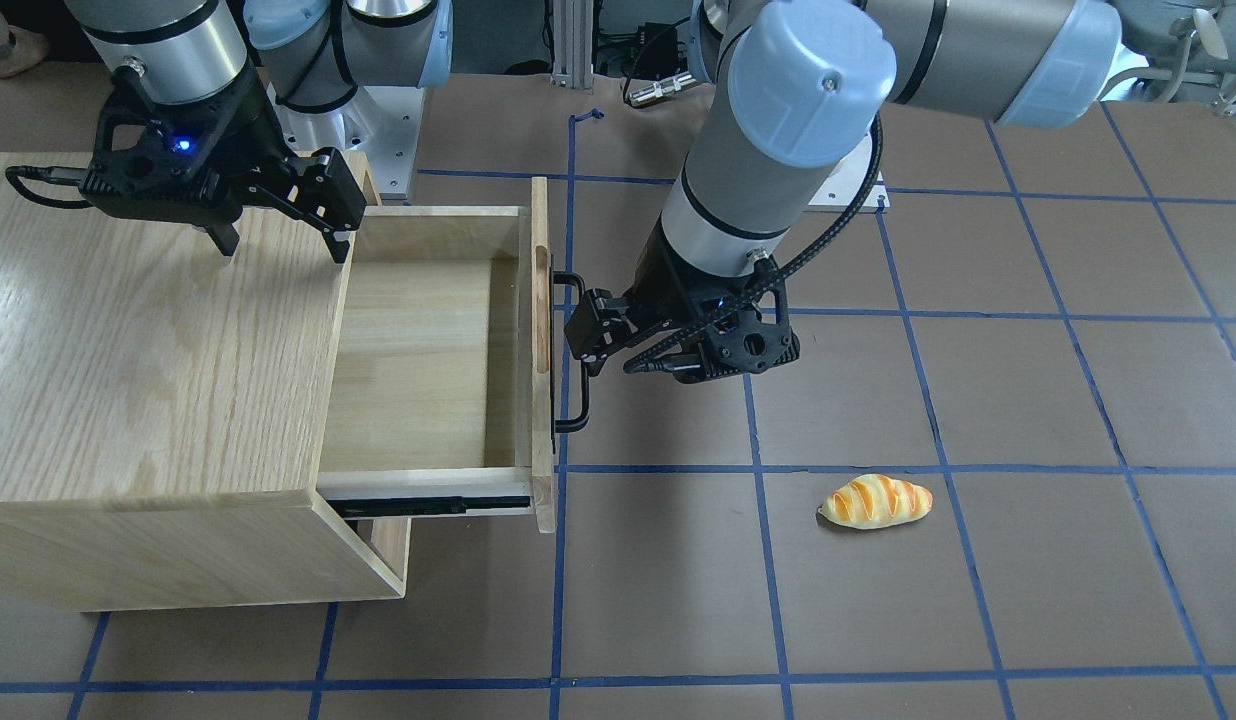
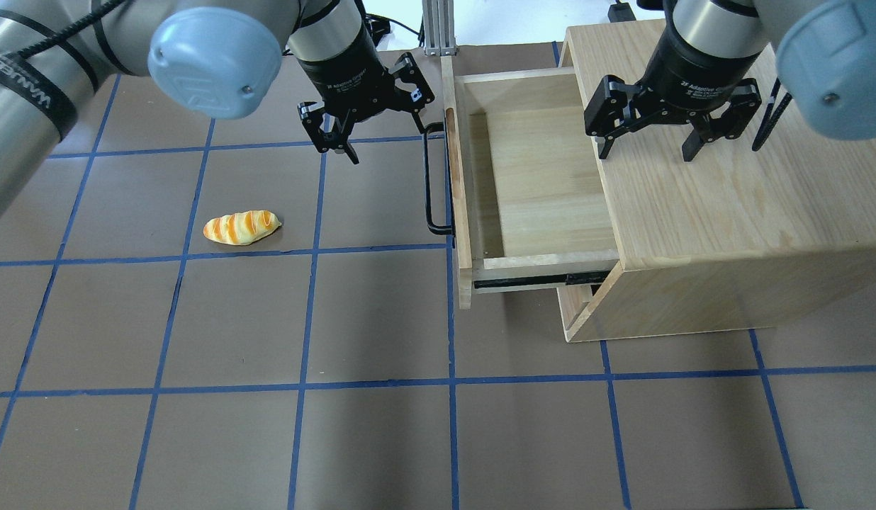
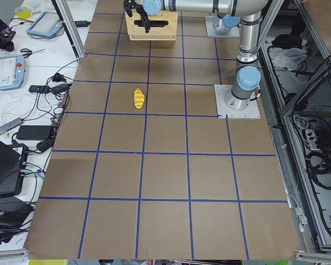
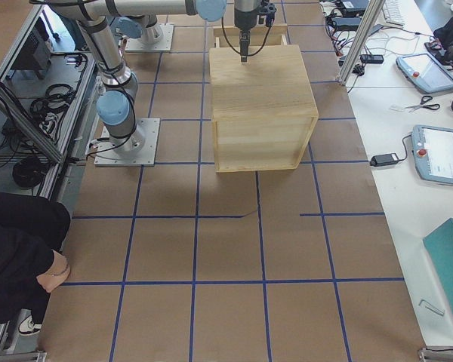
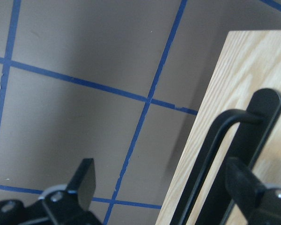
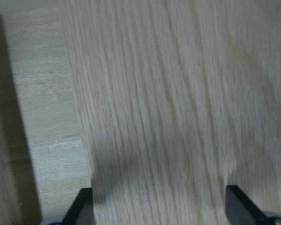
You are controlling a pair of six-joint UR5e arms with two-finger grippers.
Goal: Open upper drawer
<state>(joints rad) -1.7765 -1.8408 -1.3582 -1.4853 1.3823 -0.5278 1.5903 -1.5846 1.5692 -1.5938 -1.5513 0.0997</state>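
**Release without a snag**

Light oak upper drawer (image 2: 544, 184) sits near 1 o'clock on the table, drawn far out toward 9 o'clock, so the pull looks done. The left gripper (image 5: 163, 183) is spread wide and clasps nothing. One finger seems tucked behind the long black bar handle (image 2: 427, 177), so lift clear before backing off. Farther, the right gripper (image 2: 647, 150), equally spread and empty, hangs over the large wood-grain cabinet box (image 2: 728, 205).

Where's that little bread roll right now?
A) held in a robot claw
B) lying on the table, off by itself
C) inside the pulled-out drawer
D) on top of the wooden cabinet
B: the bread roll lies on the brown table, well apart from the open upper drawer.
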